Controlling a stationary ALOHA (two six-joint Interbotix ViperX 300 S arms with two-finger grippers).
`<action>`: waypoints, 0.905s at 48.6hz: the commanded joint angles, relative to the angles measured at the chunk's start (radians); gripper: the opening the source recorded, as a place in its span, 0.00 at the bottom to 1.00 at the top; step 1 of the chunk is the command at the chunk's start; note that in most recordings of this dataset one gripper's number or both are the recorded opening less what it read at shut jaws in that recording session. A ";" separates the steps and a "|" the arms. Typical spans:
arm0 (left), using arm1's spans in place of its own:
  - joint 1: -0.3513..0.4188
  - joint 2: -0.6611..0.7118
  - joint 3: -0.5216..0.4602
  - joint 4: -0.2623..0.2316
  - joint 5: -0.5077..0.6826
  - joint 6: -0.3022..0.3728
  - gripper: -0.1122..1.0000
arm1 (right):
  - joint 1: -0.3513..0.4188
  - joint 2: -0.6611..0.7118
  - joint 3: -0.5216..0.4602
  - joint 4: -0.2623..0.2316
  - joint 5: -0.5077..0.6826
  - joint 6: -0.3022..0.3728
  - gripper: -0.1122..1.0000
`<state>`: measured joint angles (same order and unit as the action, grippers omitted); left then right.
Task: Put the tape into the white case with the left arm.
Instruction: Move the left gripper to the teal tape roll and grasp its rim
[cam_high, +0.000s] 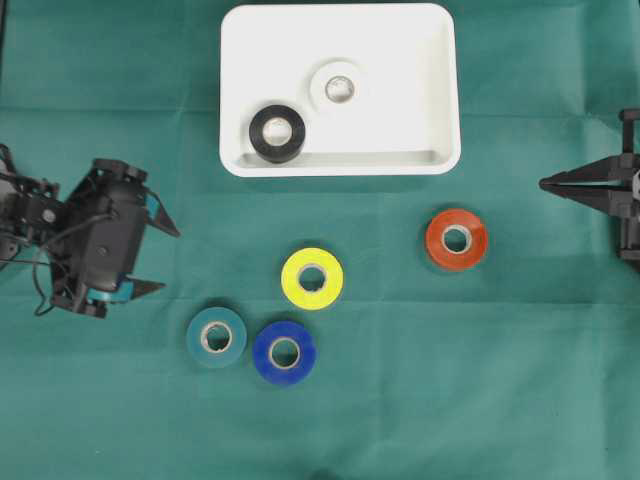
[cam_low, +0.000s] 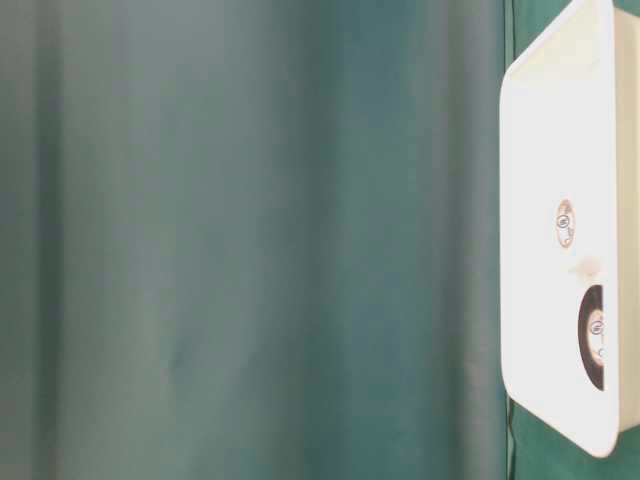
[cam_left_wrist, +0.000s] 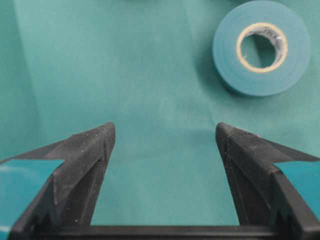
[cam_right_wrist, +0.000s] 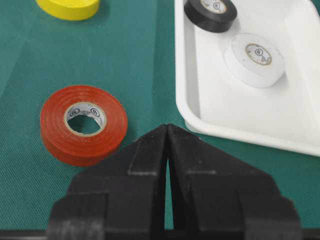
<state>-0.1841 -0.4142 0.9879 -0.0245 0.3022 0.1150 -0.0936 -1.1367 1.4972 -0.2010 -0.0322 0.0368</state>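
Here, your left gripper (cam_high: 163, 258) sits at the left side of the green cloth (cam_high: 480, 380), its two teal-patched fingers spread wide with nothing between them but bare fabric; the arm behind it runs off the left edge of the overhead view, so only part of it shows. From the left wrist view you see the teal tape roll (cam_left_wrist: 261, 46) lying flat up and to the right of the finger tips, apart from them, its top edge just clipped by the picture. In the overhead view that same roll (cam_high: 216, 337) lies just beside the blue roll (cam_high: 284, 352), with the yellow roll (cam_high: 312, 278) a little above them and the red roll (cam_high: 457, 239) off to the right. The white case (cam_high: 430, 90) sits at the top middle of the cloth and holds a black roll (cam_high: 277, 133) and a white roll (cam_high: 339, 88) (the white one is hard to pick out against the tray). Your right gripper (cam_right_wrist: 167, 131) rests at the right edge, fingers pressed together on nothing, near the red roll and the case's corner; most of its arm is out of frame. The table-level view gives you little: a blurred green surface fills most of it, and the case appears only at the right edge, cut off.
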 joint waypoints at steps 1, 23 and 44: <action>-0.018 0.029 -0.048 -0.003 -0.006 0.000 0.82 | -0.003 0.005 -0.011 -0.002 -0.005 0.002 0.02; -0.092 0.238 -0.207 -0.002 -0.005 0.002 0.81 | -0.002 0.005 -0.008 -0.002 -0.008 0.002 0.02; -0.100 0.298 -0.239 -0.002 -0.003 0.000 0.81 | -0.002 0.005 -0.008 -0.002 -0.008 0.002 0.02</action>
<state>-0.2807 -0.1089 0.7639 -0.0261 0.3037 0.1150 -0.0936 -1.1382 1.4987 -0.2010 -0.0322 0.0353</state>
